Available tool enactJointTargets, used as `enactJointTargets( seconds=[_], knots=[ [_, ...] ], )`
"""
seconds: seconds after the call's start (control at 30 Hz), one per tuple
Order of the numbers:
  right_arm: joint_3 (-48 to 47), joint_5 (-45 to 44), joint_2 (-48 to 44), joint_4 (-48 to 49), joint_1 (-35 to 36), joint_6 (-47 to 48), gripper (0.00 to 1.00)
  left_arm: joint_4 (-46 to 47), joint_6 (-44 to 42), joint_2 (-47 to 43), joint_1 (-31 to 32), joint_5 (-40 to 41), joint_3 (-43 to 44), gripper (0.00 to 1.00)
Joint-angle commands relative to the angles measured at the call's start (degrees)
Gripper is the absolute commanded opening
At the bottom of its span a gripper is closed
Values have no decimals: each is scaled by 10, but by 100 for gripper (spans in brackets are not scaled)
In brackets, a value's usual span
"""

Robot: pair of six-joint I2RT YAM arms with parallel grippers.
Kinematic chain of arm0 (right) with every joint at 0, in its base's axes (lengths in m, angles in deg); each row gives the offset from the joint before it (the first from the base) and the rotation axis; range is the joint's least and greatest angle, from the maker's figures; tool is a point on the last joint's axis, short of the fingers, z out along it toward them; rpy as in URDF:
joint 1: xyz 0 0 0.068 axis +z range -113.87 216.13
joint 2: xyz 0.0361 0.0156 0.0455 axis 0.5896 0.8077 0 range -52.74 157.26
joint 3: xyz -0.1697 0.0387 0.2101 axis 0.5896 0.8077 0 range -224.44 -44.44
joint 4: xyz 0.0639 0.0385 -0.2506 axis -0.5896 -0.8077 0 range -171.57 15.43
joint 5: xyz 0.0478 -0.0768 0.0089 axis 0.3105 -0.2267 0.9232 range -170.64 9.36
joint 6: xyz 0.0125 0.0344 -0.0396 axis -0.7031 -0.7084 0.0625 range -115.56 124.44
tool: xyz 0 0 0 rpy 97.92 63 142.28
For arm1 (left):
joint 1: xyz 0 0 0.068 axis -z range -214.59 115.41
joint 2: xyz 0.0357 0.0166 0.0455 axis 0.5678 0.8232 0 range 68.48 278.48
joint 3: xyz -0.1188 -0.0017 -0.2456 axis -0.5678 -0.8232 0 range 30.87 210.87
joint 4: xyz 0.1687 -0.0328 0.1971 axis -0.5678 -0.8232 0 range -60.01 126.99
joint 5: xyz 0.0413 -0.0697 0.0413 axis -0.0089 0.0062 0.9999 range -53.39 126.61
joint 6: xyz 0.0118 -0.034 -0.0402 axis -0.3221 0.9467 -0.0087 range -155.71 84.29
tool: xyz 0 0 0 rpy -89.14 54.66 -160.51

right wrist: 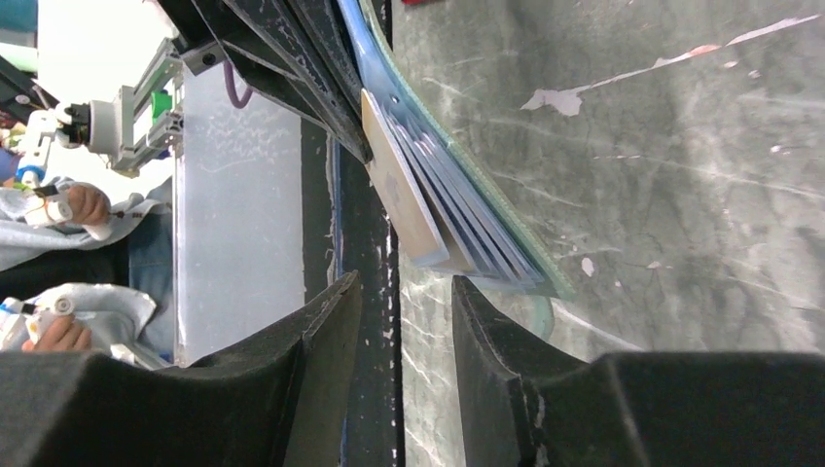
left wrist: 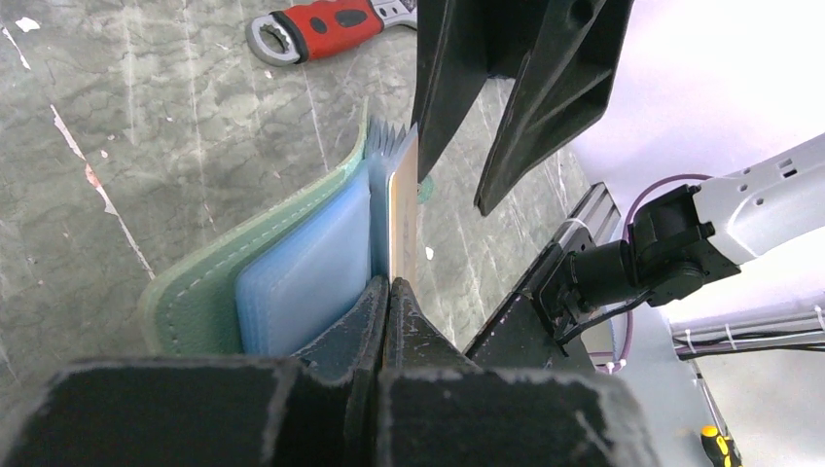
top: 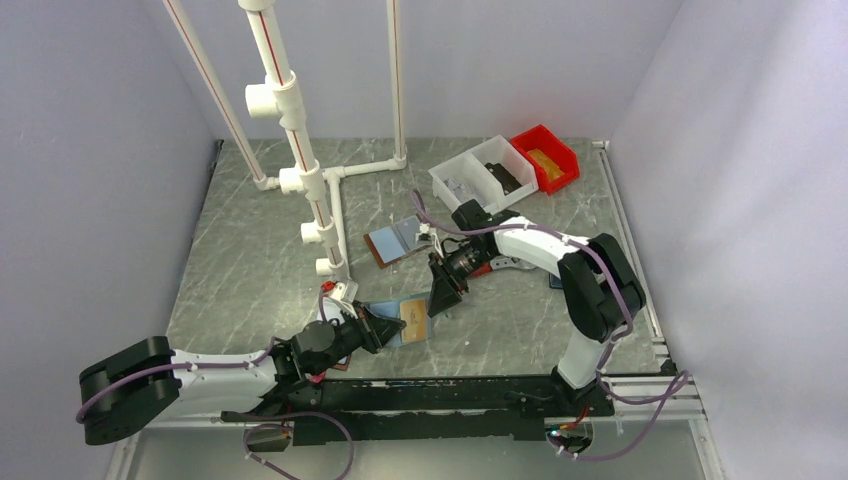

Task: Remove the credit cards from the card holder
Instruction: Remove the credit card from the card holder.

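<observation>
The card holder (top: 398,330) is held open in the air above the table's front, with a mint-green cover (left wrist: 199,292) and blue-grey sleeves (left wrist: 311,268) fanned upward. A tan credit card (left wrist: 404,209) stands in the outermost sleeve and also shows in the right wrist view (right wrist: 399,190). My left gripper (left wrist: 389,287) is shut on the near edge of that sleeve stack; from above it (top: 388,326) reaches in from the left. My right gripper (right wrist: 404,302) is open just short of the card's free edge, apart from it, and it (top: 441,298) hangs over the holder's right end.
A brown-edged folder (top: 398,240) lies open behind the holder. White bins (top: 478,175) and a red bin (top: 546,157) sit at the back right. A white pipe frame (top: 300,180) rises at centre-left. A red-handled tool (left wrist: 321,24) lies on the table beyond the holder.
</observation>
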Motion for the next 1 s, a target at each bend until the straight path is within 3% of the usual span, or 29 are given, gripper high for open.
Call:
enactJointTargets(
  seconds=[0.0,0.33,0.53,0.97],
  knots=[
    [-51,10,-15,-73,-20,96,43,52,10,-21,3,-5,-21,0],
    [-39,-60,-38,-50,-31,99,57,-18,-2,-107,3,-14,-16,0],
    [-34,-35,-37,-52,-30,102,68,-31,-9,-133,3,-27,-17,0],
    [-36,25,-34,-64,-15,107,72,41,-29,-77,3,-60,-10,0]
  ],
)
